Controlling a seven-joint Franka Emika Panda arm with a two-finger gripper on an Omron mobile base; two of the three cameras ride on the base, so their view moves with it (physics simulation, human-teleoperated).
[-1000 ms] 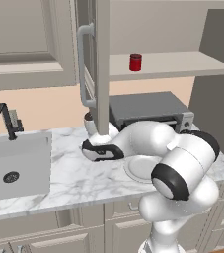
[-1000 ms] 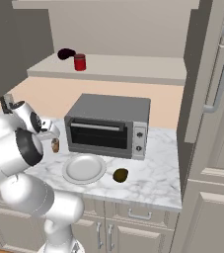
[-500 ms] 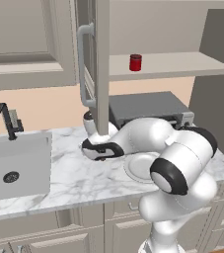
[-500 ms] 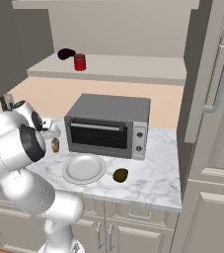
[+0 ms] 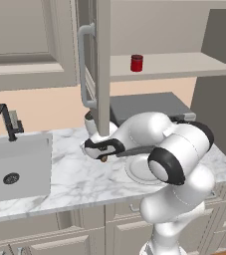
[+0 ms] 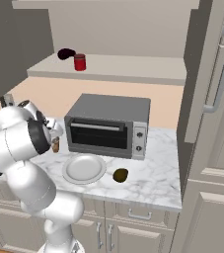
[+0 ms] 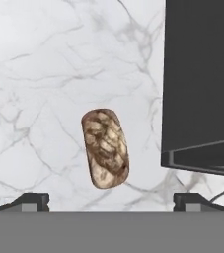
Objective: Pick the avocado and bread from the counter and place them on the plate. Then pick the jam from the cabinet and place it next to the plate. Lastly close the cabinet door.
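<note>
The brown oval bread point(image 7: 105, 147) lies on the white marble counter point(image 7: 44, 74), and the open gripper point(image 7: 111, 201) hangs right above it with one fingertip point(image 7: 32, 200) on each side, touching nothing. In the left base view the gripper point(image 5: 102, 149) sits low over the bread point(image 5: 103, 159), left of the white plate point(image 5: 137, 172). The plate point(image 6: 84, 169) holds nothing. The dark green avocado point(image 6: 120, 175) rests on the counter just right of it. The red jam point(image 5: 136, 63) stands on the cabinet shelf point(image 5: 184, 64). The cabinet door point(image 5: 102, 64) stands open, edge-on.
A grey toaster oven point(image 6: 108, 126) stands behind the plate and close to the bread, with its dark side point(image 7: 202, 79) at the right of the hand view. A sink point(image 5: 15, 169) with a black faucet point(image 5: 5, 119) lies to the left. A dark object point(image 6: 65, 53) sits beside the jam.
The hand has stayed almost still above the bread with its jaws open. The arm's elbow has shifted slightly. Nothing else has moved.
</note>
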